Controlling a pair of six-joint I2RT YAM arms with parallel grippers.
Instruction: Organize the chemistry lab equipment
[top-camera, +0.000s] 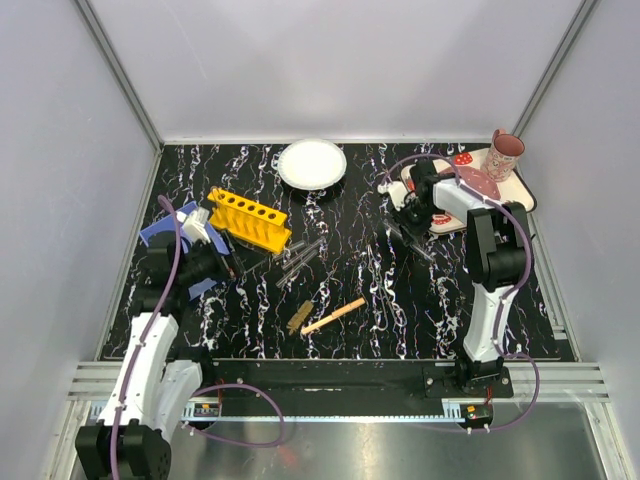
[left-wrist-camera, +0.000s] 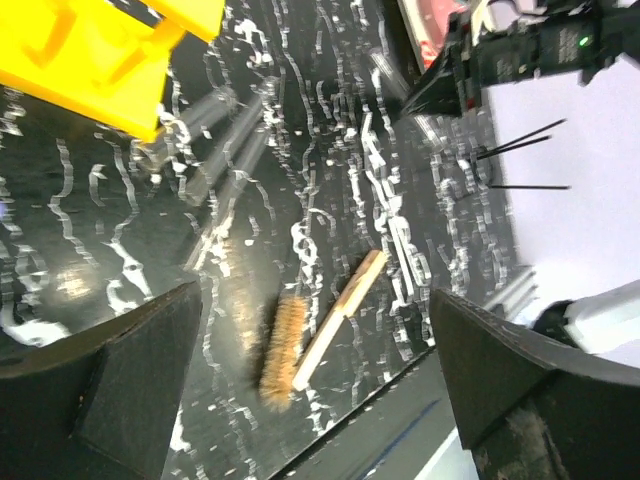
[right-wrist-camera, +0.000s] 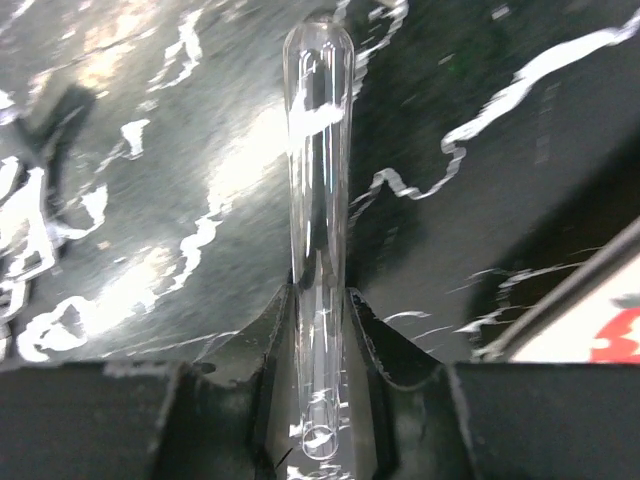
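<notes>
A clear tube (right-wrist-camera: 320, 150) lies lengthwise on the dark marbled table, and my right gripper (right-wrist-camera: 320, 300) is shut on its open end. From above, the right gripper (top-camera: 405, 212) sits low beside the tray. The yellow rack (top-camera: 250, 220) lies left of centre, with more clear tubes (top-camera: 300, 258) loose next to it. A brown brush (top-camera: 299, 317) and a pale wooden stick (top-camera: 335, 316) lie near the front edge. The gripped tube rests below the right gripper. My left gripper (left-wrist-camera: 315, 380) stands wide open by the yellow rack, holding nothing.
A round white plate (top-camera: 312, 163) stands at the back centre. The strawberry-printed tray (top-camera: 522, 192) with a pink cup (top-camera: 505, 153) fills the back right corner. White walls close in the table on three sides.
</notes>
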